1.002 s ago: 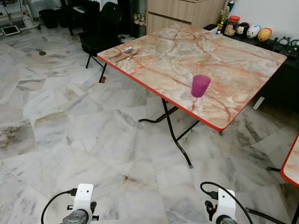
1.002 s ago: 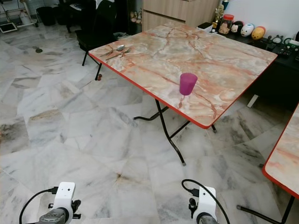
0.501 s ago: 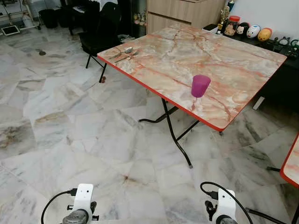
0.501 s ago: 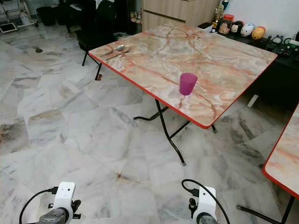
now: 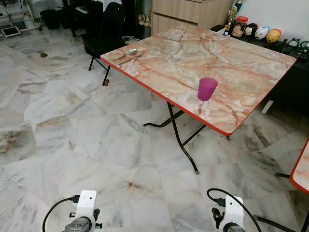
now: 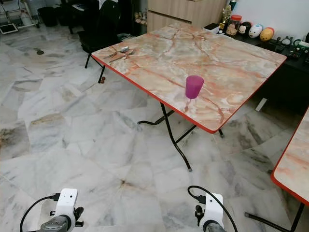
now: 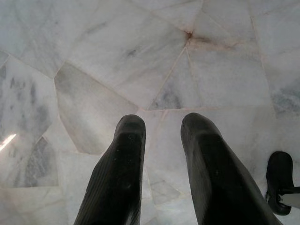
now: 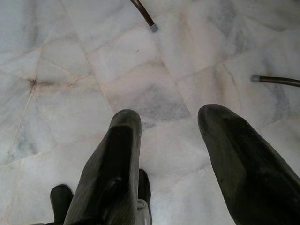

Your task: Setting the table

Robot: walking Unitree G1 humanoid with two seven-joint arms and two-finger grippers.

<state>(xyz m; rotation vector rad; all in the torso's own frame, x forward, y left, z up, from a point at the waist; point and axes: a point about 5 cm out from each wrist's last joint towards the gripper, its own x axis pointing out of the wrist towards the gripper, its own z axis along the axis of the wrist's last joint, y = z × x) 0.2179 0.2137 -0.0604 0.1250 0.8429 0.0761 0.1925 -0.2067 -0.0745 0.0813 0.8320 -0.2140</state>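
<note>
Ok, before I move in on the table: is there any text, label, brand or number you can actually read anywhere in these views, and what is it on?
No text reads legibly anywhere.
Purple cup: plain, no print visible.
Marble-patterned table: pattern only, no lettering.
Red-lidded jar on the dark sideboard: its front carries a picture or label, too small to read.
Round figurines beside the jar: painted faces, no words to make out.
Left gripper and right gripper: bare black fingers, no markings.

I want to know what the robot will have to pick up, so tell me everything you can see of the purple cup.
The purple cup is a small tumbler of translucent-looking plastic, wider at the rim than at the base. It stands upright, mouth up, on the marble-patterned table, close to its near red edge. Nothing else touches it.
</note>
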